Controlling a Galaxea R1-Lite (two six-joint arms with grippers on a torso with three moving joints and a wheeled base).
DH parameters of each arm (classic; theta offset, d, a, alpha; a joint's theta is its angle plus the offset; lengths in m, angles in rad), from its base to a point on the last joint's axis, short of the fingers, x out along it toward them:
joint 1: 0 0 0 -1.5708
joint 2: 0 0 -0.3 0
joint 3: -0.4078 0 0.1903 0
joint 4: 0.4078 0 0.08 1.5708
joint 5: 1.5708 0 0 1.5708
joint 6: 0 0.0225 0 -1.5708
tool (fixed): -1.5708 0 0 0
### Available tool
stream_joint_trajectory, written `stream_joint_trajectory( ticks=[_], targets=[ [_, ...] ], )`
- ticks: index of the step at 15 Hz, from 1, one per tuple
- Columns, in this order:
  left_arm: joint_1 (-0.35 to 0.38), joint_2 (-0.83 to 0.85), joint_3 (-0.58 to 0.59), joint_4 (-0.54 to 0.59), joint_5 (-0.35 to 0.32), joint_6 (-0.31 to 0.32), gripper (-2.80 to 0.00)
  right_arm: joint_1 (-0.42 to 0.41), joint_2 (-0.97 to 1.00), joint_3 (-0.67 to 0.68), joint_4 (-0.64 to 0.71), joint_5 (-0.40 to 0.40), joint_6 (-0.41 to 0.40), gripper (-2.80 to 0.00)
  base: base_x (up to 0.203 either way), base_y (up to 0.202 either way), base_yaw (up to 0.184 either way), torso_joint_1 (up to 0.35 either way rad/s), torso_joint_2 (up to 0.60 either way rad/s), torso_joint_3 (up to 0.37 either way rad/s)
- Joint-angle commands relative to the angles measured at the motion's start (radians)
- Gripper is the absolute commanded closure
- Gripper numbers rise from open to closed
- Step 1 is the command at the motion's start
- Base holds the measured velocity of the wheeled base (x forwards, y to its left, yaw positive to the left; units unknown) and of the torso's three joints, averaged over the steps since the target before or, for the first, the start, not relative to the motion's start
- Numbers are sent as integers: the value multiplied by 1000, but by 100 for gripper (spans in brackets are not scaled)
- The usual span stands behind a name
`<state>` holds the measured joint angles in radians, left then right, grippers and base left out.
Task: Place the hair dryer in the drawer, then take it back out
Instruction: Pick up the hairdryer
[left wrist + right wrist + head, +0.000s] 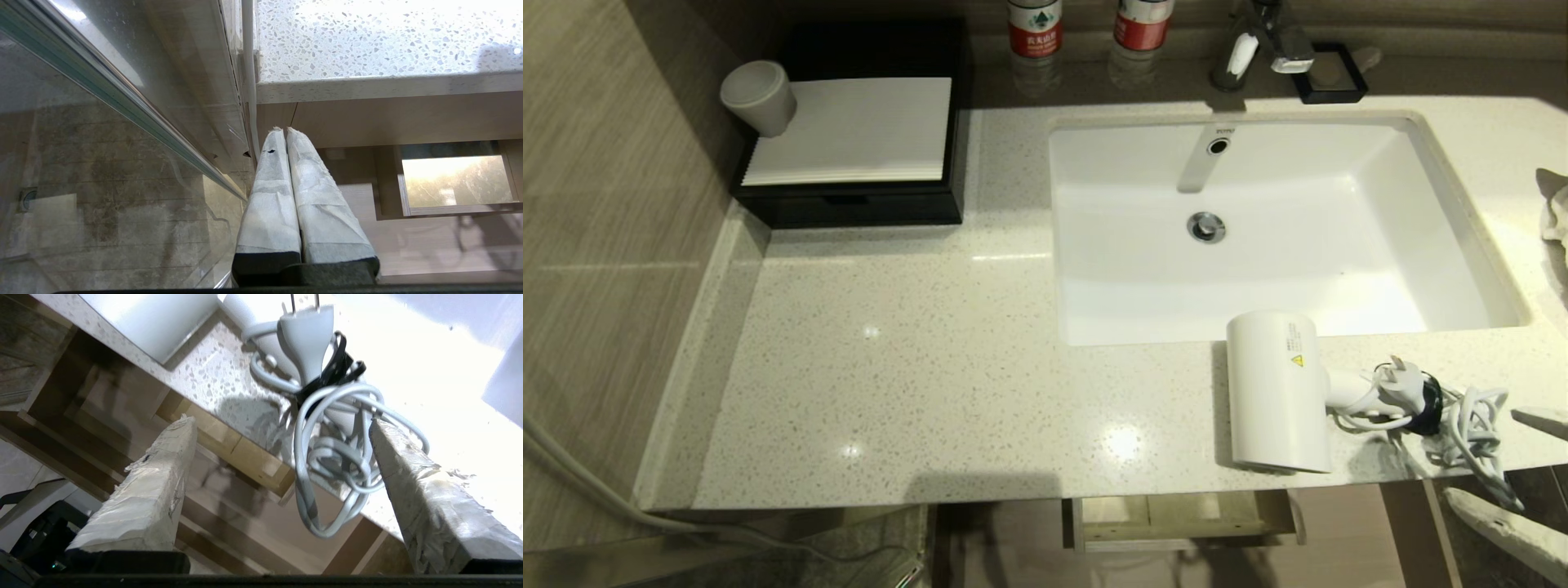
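Hair dryer (1278,392): white, fat barrel, long axis toward sink (1437,163), cord bundled; left of right gripper (282,457), fingers spread, empty.

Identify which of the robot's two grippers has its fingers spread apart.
The right gripper: its fingers stand wide apart beside the hair dryer's cord, whereas the left gripper has its fingers pressed together.
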<state>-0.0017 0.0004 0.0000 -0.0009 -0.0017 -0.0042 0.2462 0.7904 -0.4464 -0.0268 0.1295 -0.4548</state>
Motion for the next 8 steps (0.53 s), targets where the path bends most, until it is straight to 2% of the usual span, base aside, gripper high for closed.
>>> stream_joint_trajectory(
  ticks=[1,3,5,8],
  targets=[
    [0,0,0,-1,0,0,0,-50,21,-1,-36,76,-59,-280,0,0,0,0,0,0],
    [0,0,0,-1,0,0,0,-101,53,10,-76,160,-148,-280,0,0,0,0,0,0],
    [0,0,0,-1,0,0,0,-126,93,10,-84,217,-199,-280,0,0,0,0,0,0],
    [0,0,0,-1,2,0,0,-143,155,-11,-86,226,-270,-280,0,0,0,0,0,0]
  ],
)
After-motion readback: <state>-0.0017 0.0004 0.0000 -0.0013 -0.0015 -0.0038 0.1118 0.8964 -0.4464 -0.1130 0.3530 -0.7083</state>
